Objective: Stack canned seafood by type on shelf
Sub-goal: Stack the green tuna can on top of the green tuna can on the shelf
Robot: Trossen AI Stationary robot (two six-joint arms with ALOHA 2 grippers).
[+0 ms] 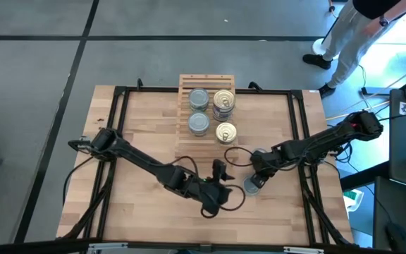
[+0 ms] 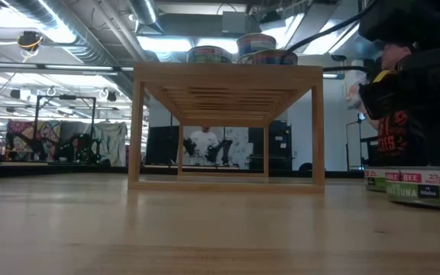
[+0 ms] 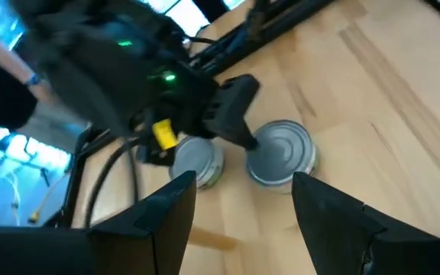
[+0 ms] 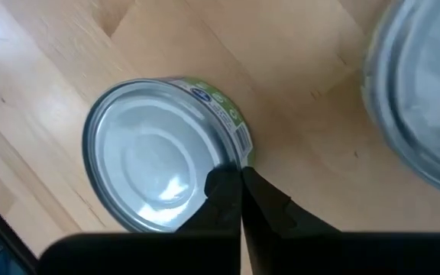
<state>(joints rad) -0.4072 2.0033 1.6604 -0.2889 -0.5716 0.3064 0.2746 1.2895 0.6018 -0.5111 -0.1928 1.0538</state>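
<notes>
Low view: green-labelled tin (image 2: 425, 186) at table's right edge bears white lettering "BEE" and "TUNA"; smaller print beside it unreadable. Right wrist view: tin label (image 4: 231, 122) shows blue oval logo, wording illegible.

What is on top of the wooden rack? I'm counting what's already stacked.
On the rack are four spots of tins: two silver tops, two gold tops. Whether more tins sit beneath each top one cannot be told from above.

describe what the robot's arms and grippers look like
Both arms are dark, slim and jointed, trailing black cables. The left gripper has two broad, black, wedge-shaped fingers. The right gripper has narrower black fingers; its wrist housing shows green lights and a yellow tag in the left wrist view.
</notes>
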